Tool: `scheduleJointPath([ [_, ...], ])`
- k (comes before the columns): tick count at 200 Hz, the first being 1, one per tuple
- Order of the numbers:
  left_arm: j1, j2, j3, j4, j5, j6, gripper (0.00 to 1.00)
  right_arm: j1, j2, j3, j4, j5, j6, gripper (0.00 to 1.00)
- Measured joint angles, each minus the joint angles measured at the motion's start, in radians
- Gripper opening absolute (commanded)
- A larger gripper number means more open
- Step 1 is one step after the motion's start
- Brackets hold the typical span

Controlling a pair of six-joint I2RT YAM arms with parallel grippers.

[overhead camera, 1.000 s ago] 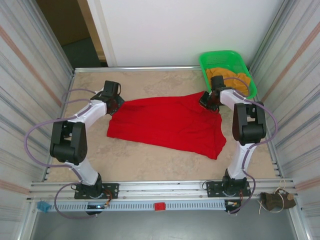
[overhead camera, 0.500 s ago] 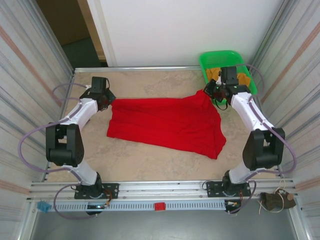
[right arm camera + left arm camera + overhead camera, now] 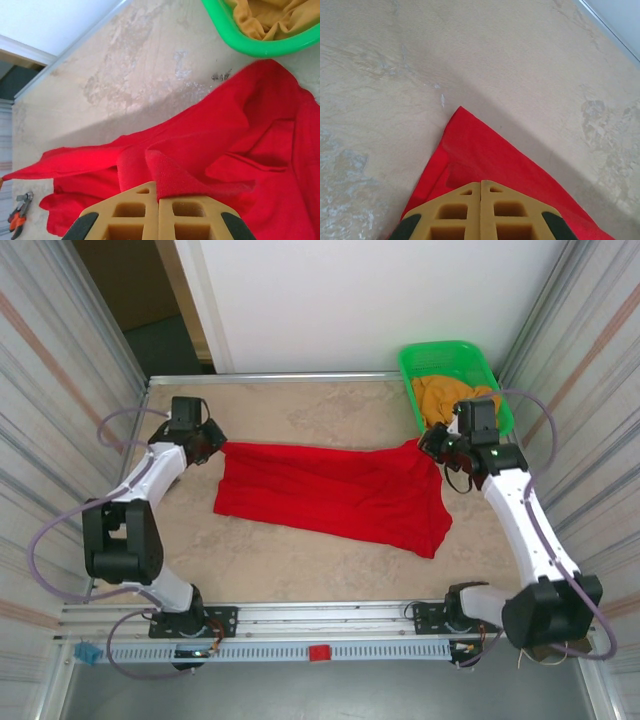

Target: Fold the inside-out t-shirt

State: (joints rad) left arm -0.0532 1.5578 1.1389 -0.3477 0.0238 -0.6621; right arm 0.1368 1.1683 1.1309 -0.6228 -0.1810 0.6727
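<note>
Inside-out t-shirt (image 3: 335, 495), bright red, spread over the middle of the beige table (image 3: 300, 405) in the overhead view. Upper edge drawn into a taut line from left to right, lower hem sagging toward the frame's lower right.

Left gripper (image 3: 212, 441) at the shirt's upper-left corner, left of frame centre, clenched on the fabric. From the left wrist camera, tan fingers (image 3: 452, 212) pressed flat together at the bottom edge, a red pointed corner of cloth fanning out beyond them toward frame centre, bare tabletop all around.

Right gripper (image 3: 430, 444) at the shirt's upper-right corner, right of frame centre, likewise clamped on the cloth, just below the green basket (image 3: 408, 365) with the orange-yellow cloth (image 3: 445, 395) inside. From the right wrist camera, a rolled red fold caught between the closed tan fingers (image 3: 127, 217) at bottom centre, the rest of the shirt filling the right and lower half and tapering to a thin strip at the left edge.

Actual pinch points hidden by the finger blocks in both wrist views; finger bases cut off by the bottom edge. Sleeves, collar and seams lost among the folds. Basket cropped by the top right of the right wrist view. Small orange-and-grey object (image 3: 17, 216) at that view's lower left, too small to identify
</note>
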Motion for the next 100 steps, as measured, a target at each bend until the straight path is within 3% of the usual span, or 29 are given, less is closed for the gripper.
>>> scheduleJointPath([
  [37,0.000,-0.073,-0.046,-0.016,0.013,0.008,0.00,0.031,-0.181,-0.138,-0.059,0.017,0.006,0.00],
  [74,0.000,-0.066,-0.109,-0.024,0.010,0.016,0.00,0.093,-0.373,-0.406,-0.082,0.048,0.082,0.00],
  [88,0.000,-0.016,-0.112,-0.024,0.008,0.026,0.00,0.128,-0.400,-0.505,-0.083,0.055,0.130,0.34],
  [100,0.002,0.037,-0.111,-0.022,0.006,0.035,0.00,0.162,-0.404,-0.568,-0.092,0.067,0.162,0.44],
])
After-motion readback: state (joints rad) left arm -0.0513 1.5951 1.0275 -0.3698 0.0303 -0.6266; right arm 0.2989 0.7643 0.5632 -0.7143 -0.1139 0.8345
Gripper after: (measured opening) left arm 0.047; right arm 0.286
